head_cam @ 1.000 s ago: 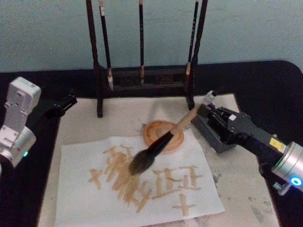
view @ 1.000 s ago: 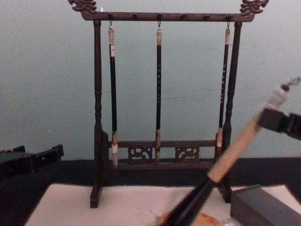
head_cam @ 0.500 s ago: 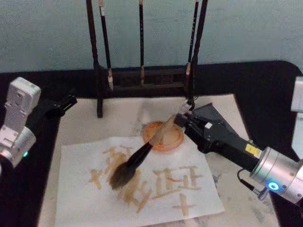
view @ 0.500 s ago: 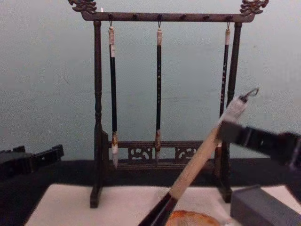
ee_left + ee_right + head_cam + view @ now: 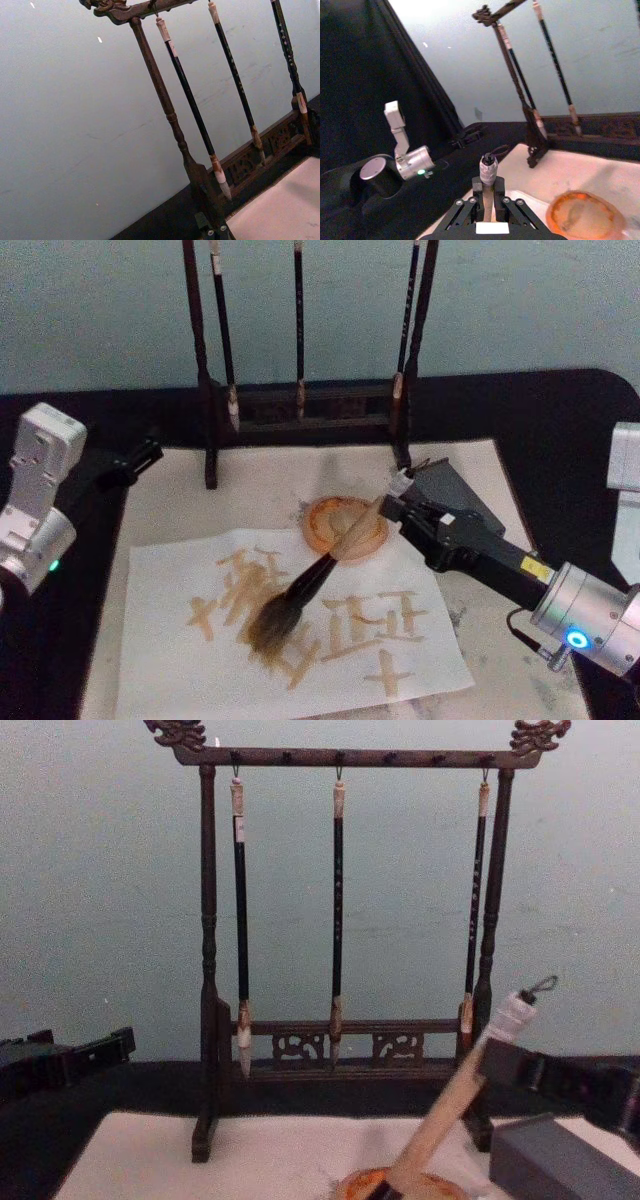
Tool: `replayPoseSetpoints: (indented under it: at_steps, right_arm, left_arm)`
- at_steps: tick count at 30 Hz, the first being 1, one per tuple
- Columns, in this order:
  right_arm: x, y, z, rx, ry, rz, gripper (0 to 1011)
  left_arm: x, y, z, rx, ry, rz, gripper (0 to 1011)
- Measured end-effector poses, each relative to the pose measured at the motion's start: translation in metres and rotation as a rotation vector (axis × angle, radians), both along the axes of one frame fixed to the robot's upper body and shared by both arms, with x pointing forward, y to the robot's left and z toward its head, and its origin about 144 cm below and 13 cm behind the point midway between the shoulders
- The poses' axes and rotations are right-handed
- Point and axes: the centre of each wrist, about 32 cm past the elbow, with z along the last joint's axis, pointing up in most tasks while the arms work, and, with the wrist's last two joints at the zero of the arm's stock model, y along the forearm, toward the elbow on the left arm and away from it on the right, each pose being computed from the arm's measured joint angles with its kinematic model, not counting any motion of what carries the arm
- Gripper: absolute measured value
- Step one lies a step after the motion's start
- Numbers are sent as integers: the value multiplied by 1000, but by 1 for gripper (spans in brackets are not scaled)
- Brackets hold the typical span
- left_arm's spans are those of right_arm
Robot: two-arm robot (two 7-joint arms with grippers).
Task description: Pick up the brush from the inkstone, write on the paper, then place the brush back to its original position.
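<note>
Chest view cuts the brush point(image 5: 453, 1100) off below its handle.

Head above, chest low; common rack point(image 5: 400, 757).

A dark brown wooden rack point(image 5: 165, 106) stands on a black tabletop point(image 5: 160, 222) in front of a plain pale blue-green wall point(image 5: 75, 125) at the far side. Its turned post rises to a crossbar with a carved scroll end point(image 5: 107, 6). Three thin brushes hang from that bar, tips down: the first thin dark-handled brush point(image 5: 192, 105) just beside the post, with a whitish tip; the second thin brush point(image 5: 235, 75) further along; the third thin brush point(image 5: 286, 45) furthest from the post. Behind their tips runs a low carved openwork rail point(image 5: 260, 155). On the near side of the rail lies a flat off-white sheet-like surface point(image 5: 280, 205).
</note>
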Motion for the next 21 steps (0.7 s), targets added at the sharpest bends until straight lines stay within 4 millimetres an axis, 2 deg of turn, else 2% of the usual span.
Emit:
replayPoseSetpoints:
  at_steps: [7,21]
  right_arm:
    - [0,-12,-8,4,26,-36,132]
    - [-3,-32,-9,14,34,-86,131]
  left_arm:
    - [0,0,0,0,0,0,1002]
    - [0,0,0,0,0,0,1002]
